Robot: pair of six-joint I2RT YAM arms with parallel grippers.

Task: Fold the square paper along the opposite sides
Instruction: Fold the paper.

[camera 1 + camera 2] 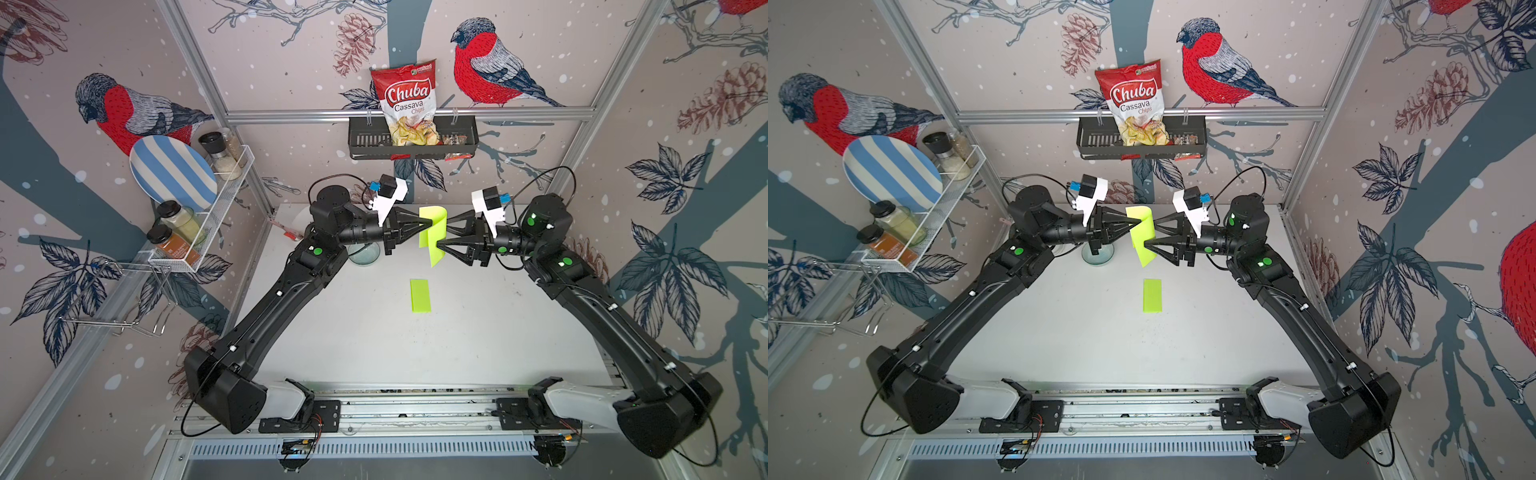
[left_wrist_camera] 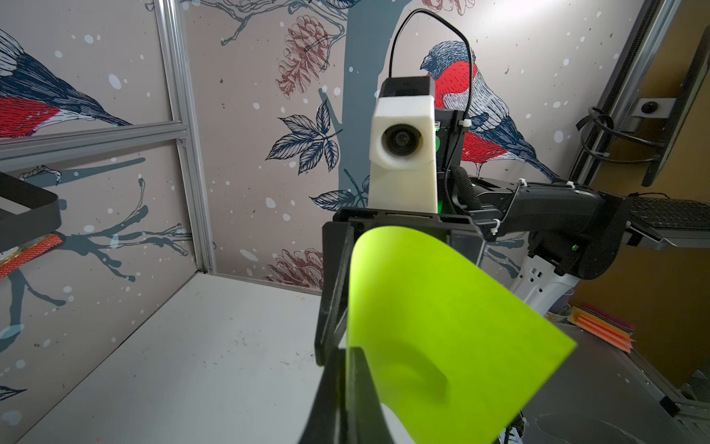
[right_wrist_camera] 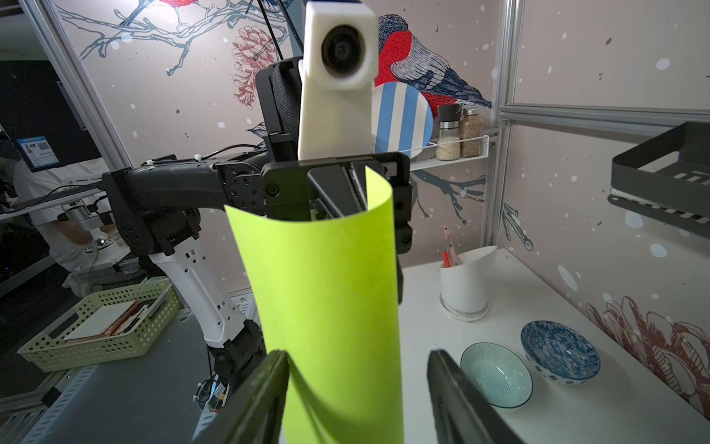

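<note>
The square paper (image 1: 429, 239), lime green, hangs in the air over the white table (image 1: 374, 340), between the two arms, which face each other tip to tip. The left gripper (image 1: 430, 225) is pressed together on one edge of the sheet, near its upper part, and alone carries it. From that pinch the sheet bows round into a loose half-tube (no crease shows anywhere on it) and its free corner points down toward the table.

The right gripper (image 3: 357, 353) is spread wide, with the curled sheet standing between its two fingers. In the right wrist view the paper lies right against one finger and well clear of the other, so nothing is clamped there.

A second lime sheet, a folded paper strip (image 1: 420, 295), lies flat on the table, nearer the arm bases than the held sheet.
</note>
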